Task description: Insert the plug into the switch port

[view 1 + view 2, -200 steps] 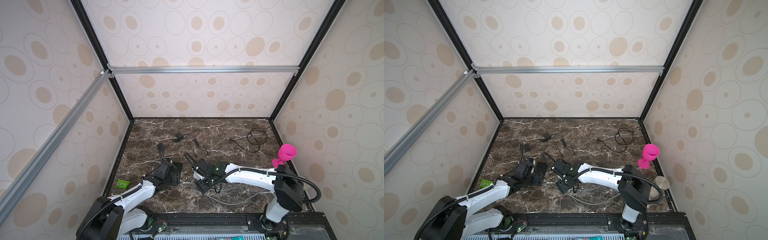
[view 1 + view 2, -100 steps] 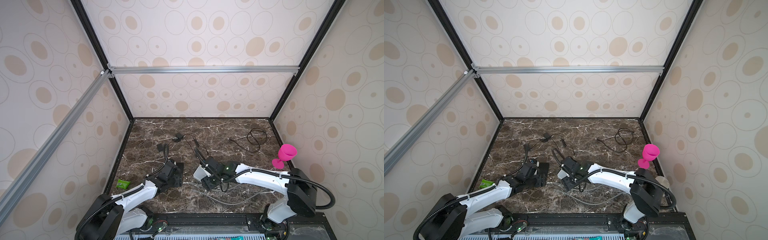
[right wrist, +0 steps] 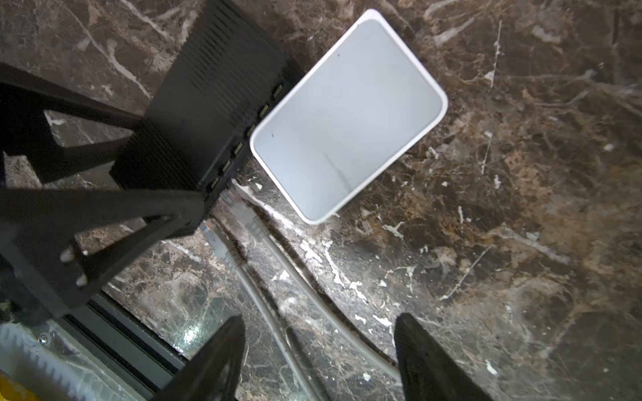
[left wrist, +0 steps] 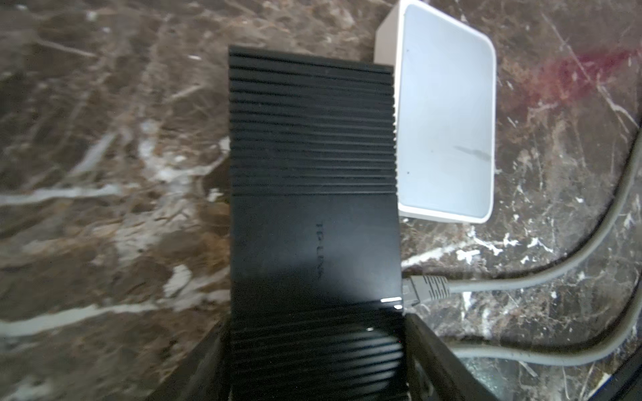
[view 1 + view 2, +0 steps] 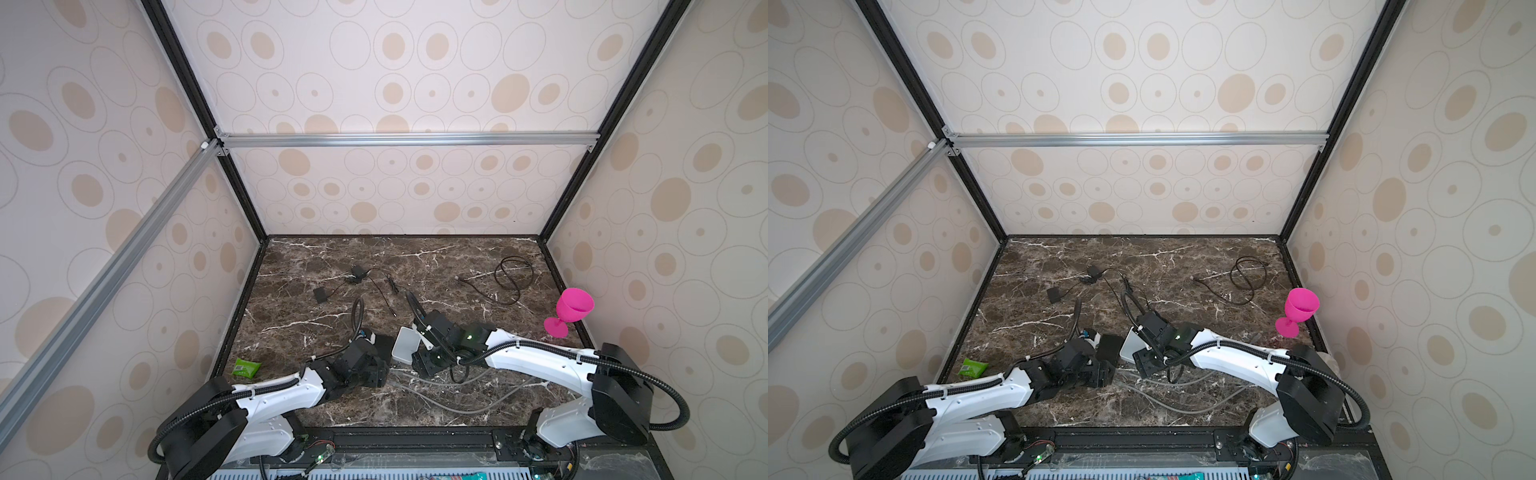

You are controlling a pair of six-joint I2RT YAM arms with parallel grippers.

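So, our left pincer is clamped across the black ribbed plastic switch, with one finger on its back edge and one on the port side, close to one end. Our right pincer hangs with its jaws wide apart and nothing in them. It sits over two grey cables that run between its fingers along the dark brown marble-look tabletop.

The grey moulded plug with the clear tip has its nose right up against the switch's port side, near the held end, but we can't tell if it's actually seated. A second grey plug lies just beside it. A white rounded-corner box touches that same port side further along.

Further out, in both top views, a bright pink goblet stands near the right wall and a small green packet lies by the left wall.
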